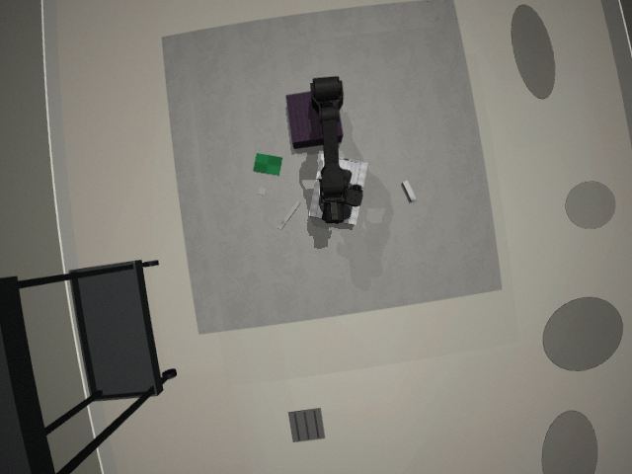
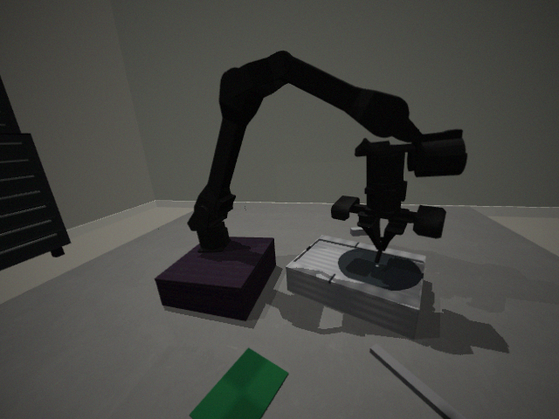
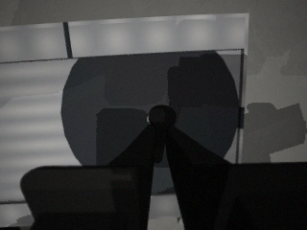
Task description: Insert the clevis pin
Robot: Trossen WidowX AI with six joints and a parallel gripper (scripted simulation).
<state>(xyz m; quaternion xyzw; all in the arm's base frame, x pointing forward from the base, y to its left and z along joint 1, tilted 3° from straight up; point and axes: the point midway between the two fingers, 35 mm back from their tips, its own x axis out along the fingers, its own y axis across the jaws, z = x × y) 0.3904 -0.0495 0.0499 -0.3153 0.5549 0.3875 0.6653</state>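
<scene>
My gripper is shut on the dark clevis pin and points down over the tray. The pin's round head faces down, and its lower end hangs close above the disc's middle. The wide dark disc lies flat inside the rimmed tray, toward one end. A small bright spot at the disc's hole shows just under the pin's head in the exterior view. Whether the head is over the hole exactly, I cannot tell. The tray's pin hole is hidden.
The arm stands on a purple block beside the tray. A green plate, a thin grey bar and a small pale piece lie on one side. A short white block lies on the other.
</scene>
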